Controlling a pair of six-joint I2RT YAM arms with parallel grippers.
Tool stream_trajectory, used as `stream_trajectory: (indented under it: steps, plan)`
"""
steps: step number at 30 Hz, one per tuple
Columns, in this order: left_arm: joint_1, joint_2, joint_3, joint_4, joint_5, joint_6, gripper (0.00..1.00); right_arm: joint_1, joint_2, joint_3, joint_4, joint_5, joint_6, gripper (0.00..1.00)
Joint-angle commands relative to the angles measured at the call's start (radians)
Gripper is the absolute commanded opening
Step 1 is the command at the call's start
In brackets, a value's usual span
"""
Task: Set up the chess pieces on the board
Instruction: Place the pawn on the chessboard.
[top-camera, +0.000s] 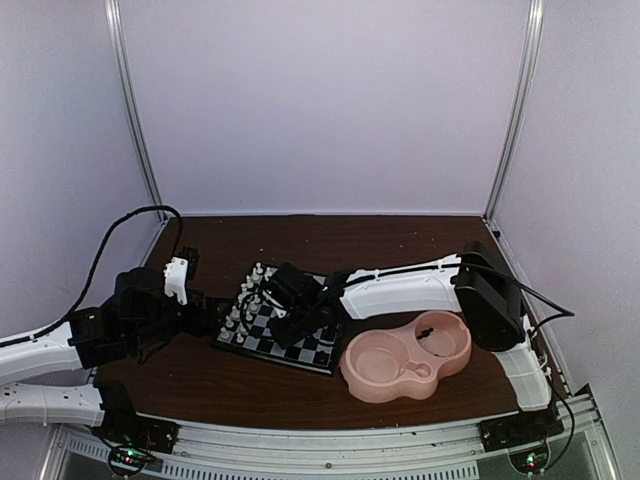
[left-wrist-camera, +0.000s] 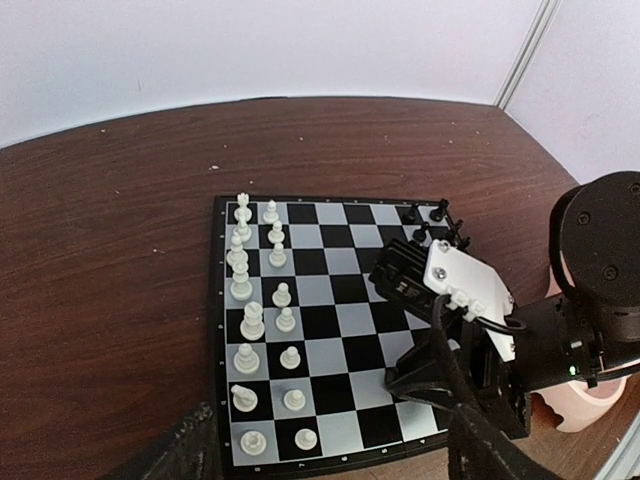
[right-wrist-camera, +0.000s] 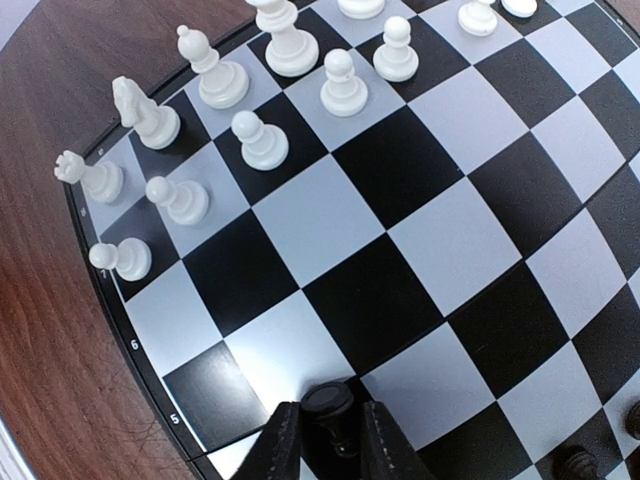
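Centrally, on the dark, wood-grained table (top-camera: 250, 395), the board (left-wrist-camera: 330, 300) of glossy black and pale checks is laid just beside a smooth pink double-bowl dish (top-camera: 380, 390). The left gripper (top-camera: 210, 318) is held by the board's left edge, its opening not to be told, while the right gripper (right-wrist-camera: 330, 418) is closed upon a round-headed black piece (right-wrist-camera: 328, 400) near the numbered border. Knobbed white chessmen (left-wrist-camera: 252, 322) are ranged in two files along one side, and a few black chessmen (left-wrist-camera: 437, 210) are gathered at the opposite corner.
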Motion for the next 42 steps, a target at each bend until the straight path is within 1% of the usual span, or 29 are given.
stream_trajectory:
  steps: [1,4,17,25,28,32,35,39,42]
  plan:
    - [0.006,0.002,-0.006,0.016,-0.003,-0.006,0.80,-0.001,-0.025,-0.045,0.018,-0.004,-0.024,0.24]
    - [0.006,0.006,-0.007,0.019,-0.003,-0.004,0.80,0.000,-0.049,-0.078,0.039,-0.012,-0.033,0.23]
    - [0.007,0.008,-0.010,0.013,0.005,-0.001,0.80,-0.001,-0.050,-0.089,0.043,-0.006,-0.041,0.05]
    - [0.006,0.003,-0.015,0.008,0.003,0.007,0.80,0.000,-0.109,-0.111,0.027,-0.036,-0.031,0.05]
    - [0.006,0.006,-0.019,0.011,0.008,0.017,0.80,0.000,-0.125,-0.092,-0.048,-0.062,-0.033,0.07]
    - [0.006,0.007,-0.022,0.014,0.007,0.025,0.80,0.000,-0.103,-0.007,-0.205,-0.101,-0.044,0.09]
    - [0.006,-0.001,-0.027,0.014,0.000,0.028,0.80,-0.001,-0.094,0.033,-0.292,-0.131,-0.057,0.11]
    - [0.006,-0.025,-0.039,0.014,-0.010,0.031,0.80,-0.003,-0.081,0.086,-0.399,-0.096,-0.082,0.13]
    - [0.006,-0.045,-0.050,0.011,-0.013,0.031,0.80,-0.008,-0.066,0.112,-0.443,-0.086,-0.090,0.14]
